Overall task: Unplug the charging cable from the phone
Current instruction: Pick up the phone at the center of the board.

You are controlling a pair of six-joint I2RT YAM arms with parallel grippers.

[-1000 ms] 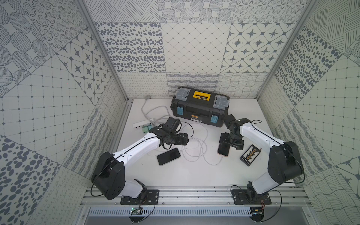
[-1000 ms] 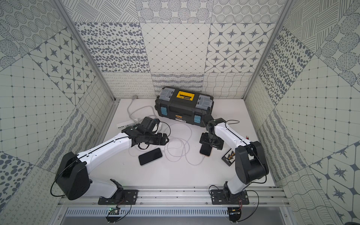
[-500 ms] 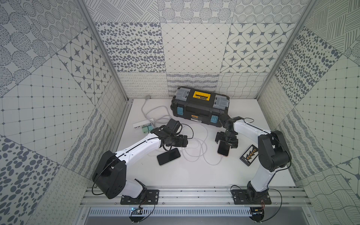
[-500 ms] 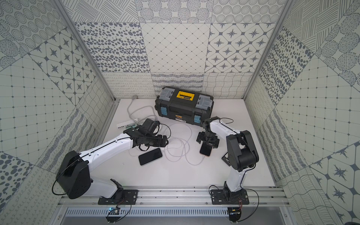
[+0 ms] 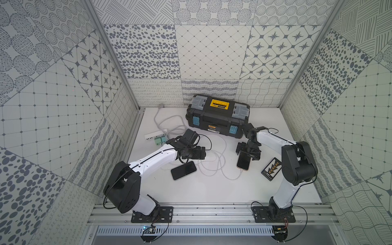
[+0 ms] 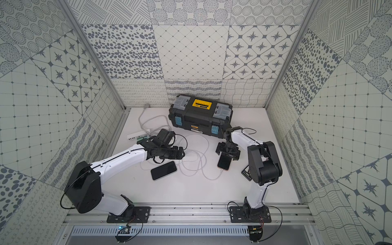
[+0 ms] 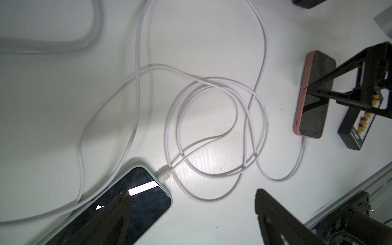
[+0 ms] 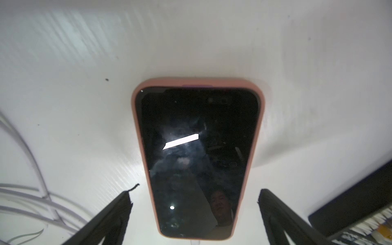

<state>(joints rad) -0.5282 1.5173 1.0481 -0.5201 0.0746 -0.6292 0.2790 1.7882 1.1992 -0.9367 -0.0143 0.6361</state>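
While right hand [image 5: 248,153] hangs spread astride the pink-cased phone [image 5: 243,163] in front of the toolbox [image 5: 218,116], white charging cable [image 7: 303,148] plugged in, left hand [image 5: 194,153] also spread, step looks like bracing; next needs pinching cable at port.

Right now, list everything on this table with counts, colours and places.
toolbox: one, black with yellow handle, at the back.
pink-cased phone: one, right of centre, plugged in.
green-cased phone: one, left of centre, plugged in.
charging cables: two, white, looped between the phones.
power strip: one, white, back left.
adapters: two, green, beside the power strip.
cord: one, grey, back left.
bit case: one, black, far right.
left gripper: open, near green-cased phone.
right gripper: open, straddling pink-cased phone.
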